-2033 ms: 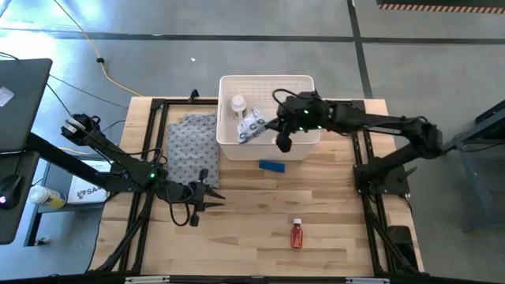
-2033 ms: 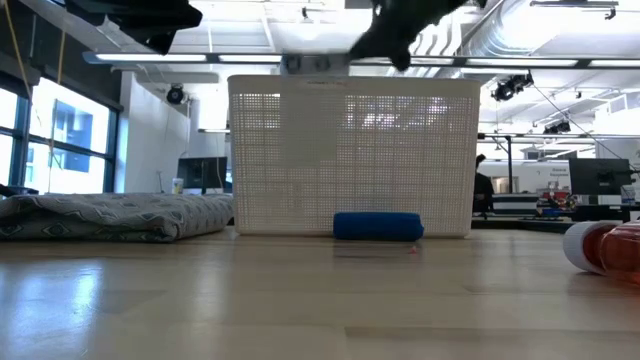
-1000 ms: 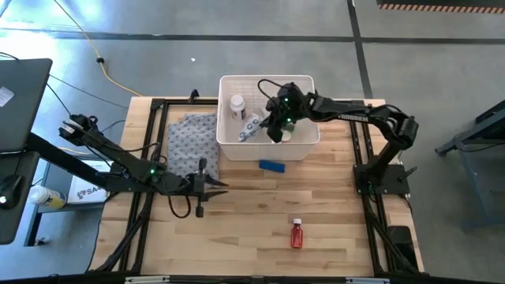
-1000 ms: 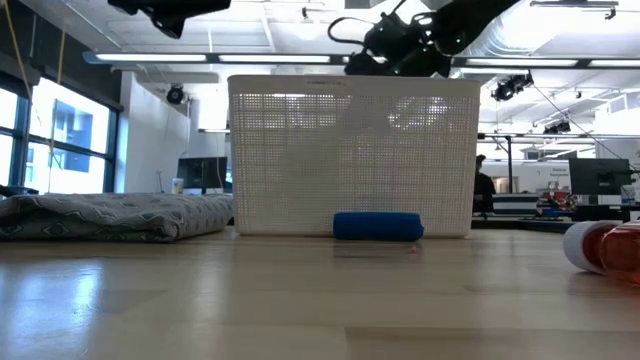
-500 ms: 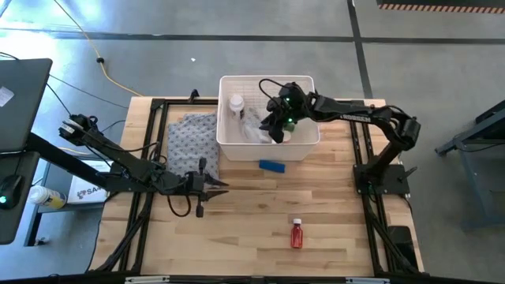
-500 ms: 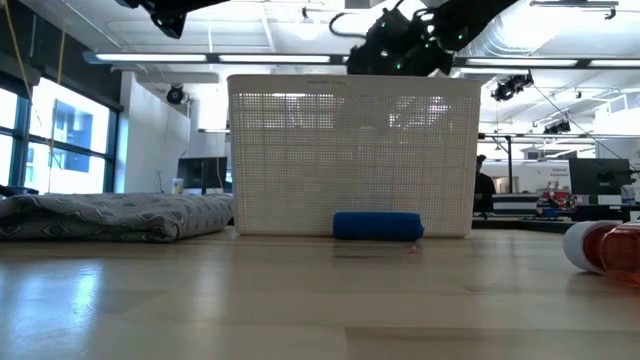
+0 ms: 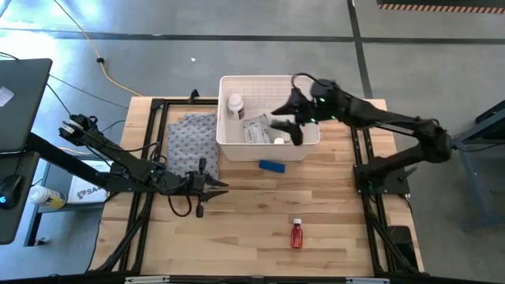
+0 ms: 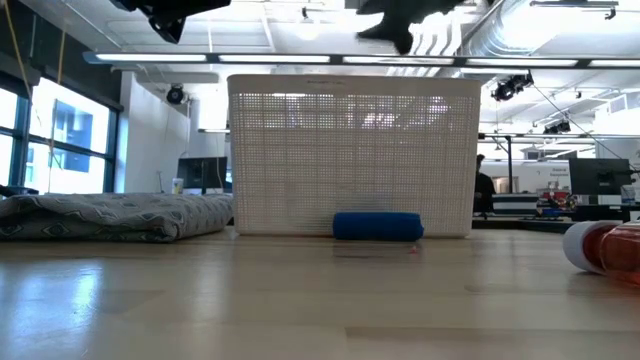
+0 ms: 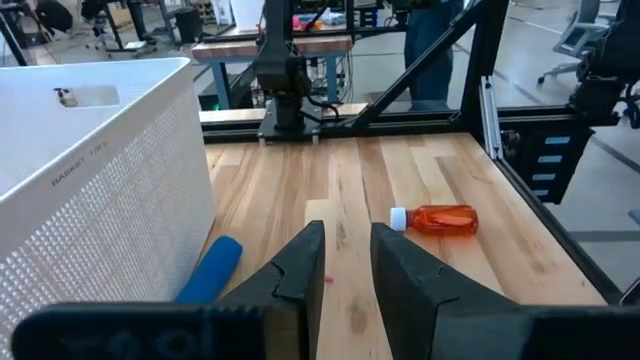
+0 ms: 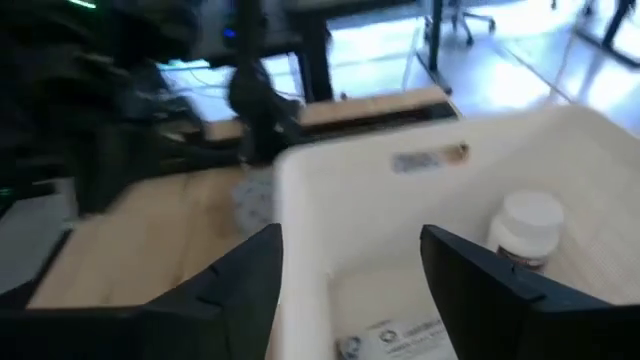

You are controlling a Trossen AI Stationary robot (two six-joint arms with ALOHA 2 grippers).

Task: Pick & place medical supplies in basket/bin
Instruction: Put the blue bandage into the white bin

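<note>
Here, packet (image 7: 256, 130) lies beneath open right hand (image 7: 286, 126).

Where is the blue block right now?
In the high view the blue block lies on the table just in front of the white basket, near its middle, outside it.

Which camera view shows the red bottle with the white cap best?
The left wrist view: the red bottle lies on its side, fully visible. The high view shows it small; the low view cuts it off at the edge.
</note>
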